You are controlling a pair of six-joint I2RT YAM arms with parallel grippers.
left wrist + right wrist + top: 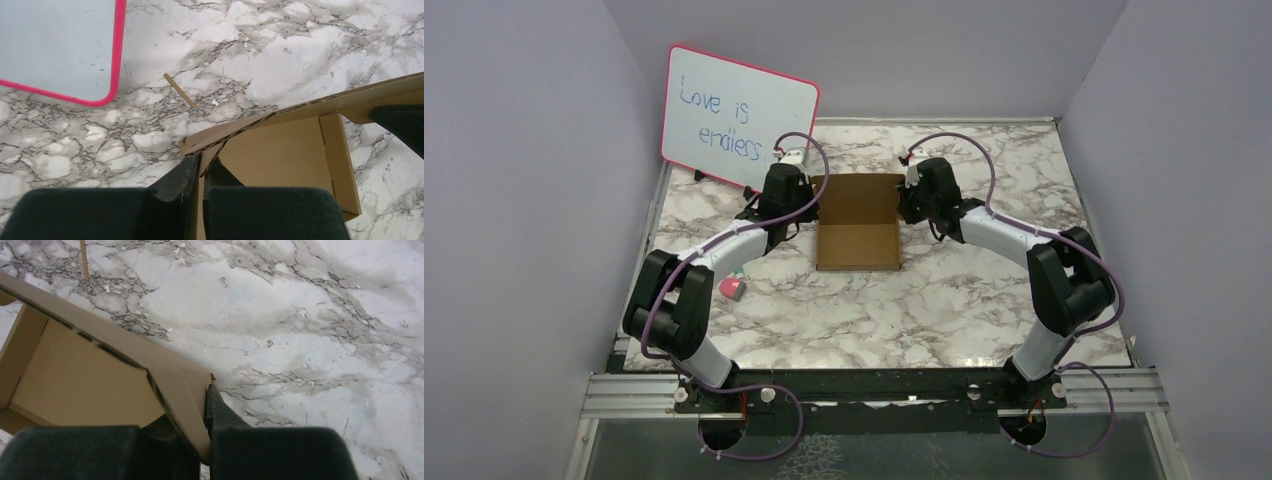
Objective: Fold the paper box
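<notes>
The paper box [858, 222] is plain brown cardboard, partly folded, in the middle of the marble table with a flap raised at its far end. My left gripper [810, 205] is shut on the far left corner of the box; in the left wrist view its fingers [190, 172] pinch a side flap of the box [280, 150]. My right gripper [904, 205] is shut on the far right corner; in the right wrist view its fingers [216, 407] clamp the side wall of the box [90, 385].
A pink-framed whiteboard [736, 118] stands propped at the back left, close behind my left gripper; it also shows in the left wrist view [55, 45]. A small pink and green object [733, 288] lies by my left arm. A thin wooden stick [179, 90] lies behind the box.
</notes>
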